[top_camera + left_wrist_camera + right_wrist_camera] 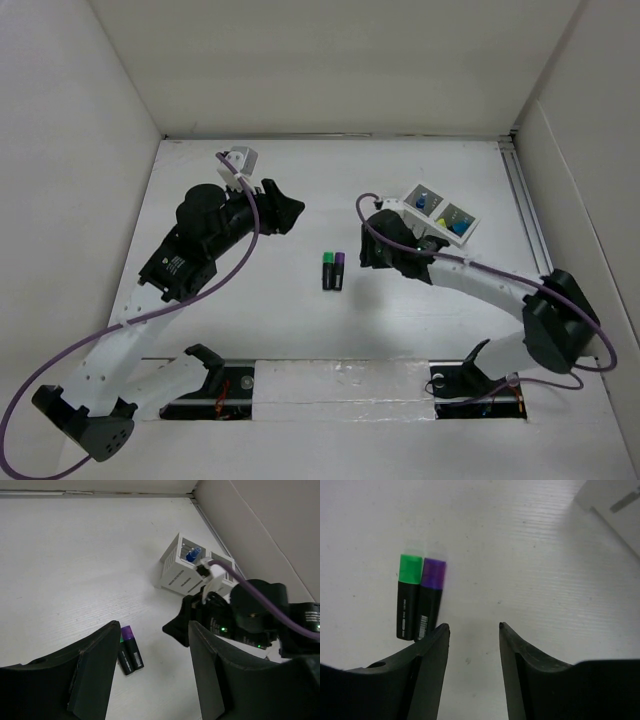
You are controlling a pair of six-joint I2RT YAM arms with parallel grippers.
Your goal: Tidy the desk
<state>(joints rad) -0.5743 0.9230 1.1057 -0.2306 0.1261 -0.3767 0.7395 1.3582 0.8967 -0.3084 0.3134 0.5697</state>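
The right claw (pixel 472 627), released and empty, hovers between the organiser tray (pixel 176 576) and two markers (pixel 410 615) lying touching left of it; it should centre on the purple-capped marker (pixel 431 595) alone before closing. The left claw (pixel 155 626), likewise released, hangs farther left of the tray above the matte white worktop (pixel 290 320), walled by upright white panels (pixel 330 60).

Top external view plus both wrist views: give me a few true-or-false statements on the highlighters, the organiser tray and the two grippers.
1. The green-capped black highlighter and the purple-capped black highlighter lie side by side, touching. True.
2. The right gripper grips a highlighter. False: it is open and empty.
3. The small white compartmented organiser tray holds something blue. True.
4. The left gripper is shut. False: it is open.
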